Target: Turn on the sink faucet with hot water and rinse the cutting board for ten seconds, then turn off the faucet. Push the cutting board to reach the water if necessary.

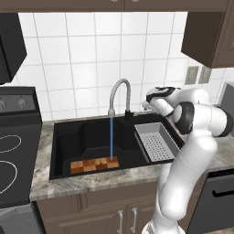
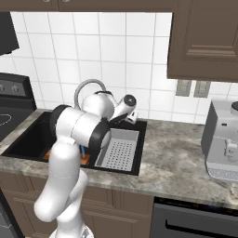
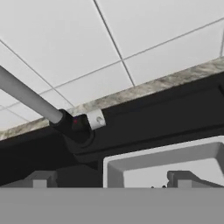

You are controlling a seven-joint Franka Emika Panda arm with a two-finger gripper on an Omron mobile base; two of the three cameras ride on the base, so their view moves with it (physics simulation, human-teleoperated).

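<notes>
The black sink (image 1: 68,137) holds the checkered wooden cutting board (image 1: 94,164) on its front floor. A thin blue stream of water (image 1: 111,137) falls from the grey gooseneck faucet (image 1: 119,91) onto the board's right end. My gripper (image 1: 146,106) hovers just right of the faucet's base, above the sink's back edge, and it is open with nothing held. In the hand view the fingertips (image 3: 41,179) stand wide apart, and the faucet's dark base (image 3: 74,129) with its small lever handle (image 3: 95,119) lies ahead, a little left of centre. My arm hides most of the cutting board (image 2: 85,159) in the right base view.
A grey perforated tray (image 1: 155,141) fills the sink's right side, directly below my hand. A stove (image 1: 13,151) stands at the left. A grey coffee machine (image 2: 223,144) sits on the marble counter (image 2: 176,153) at the right. The tiled wall rises close behind the faucet.
</notes>
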